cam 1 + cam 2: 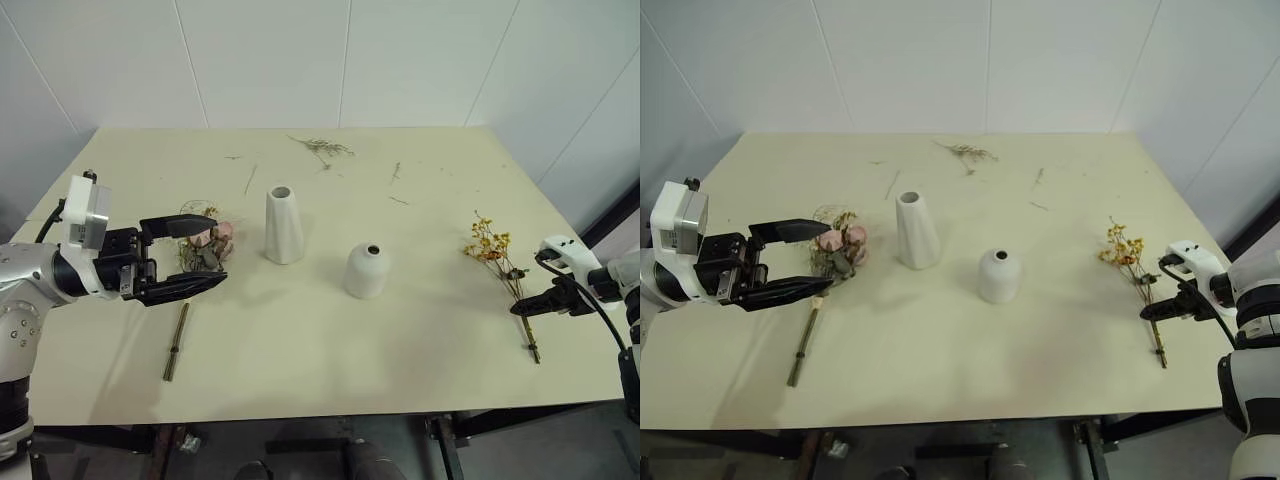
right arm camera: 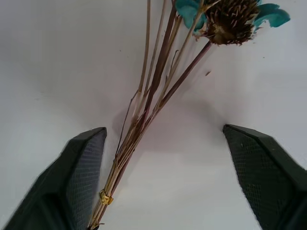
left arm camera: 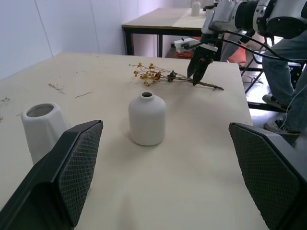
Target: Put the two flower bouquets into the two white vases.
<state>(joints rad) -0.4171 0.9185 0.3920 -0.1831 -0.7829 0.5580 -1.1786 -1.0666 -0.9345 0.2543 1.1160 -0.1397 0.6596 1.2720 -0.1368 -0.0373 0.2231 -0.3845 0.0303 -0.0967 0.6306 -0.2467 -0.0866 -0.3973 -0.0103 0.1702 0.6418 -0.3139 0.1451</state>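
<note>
Zero placed: neither bouquet is in a vase yet.
Worktop [image 1: 300,350]: cream, both bouquets lying flat on it.
Tall tapered white ceramic vase [image 1: 283,225]: centre frame, empty.
Rounded white ceramic vase [image 1: 366,270]: right of it, empty.
Pink rose bouquet [image 1: 208,245]: centre left, ungrasped.
Yellow-blossom thin-stemmed bouquet [image 1: 500,268]: right side, ungrasped.
Left hand [image 1: 200,255]: spread wide, empty, beside the roses.
Right hand [image 2: 163,158]: fingers apart, straddling the stems, not clamped.
</note>
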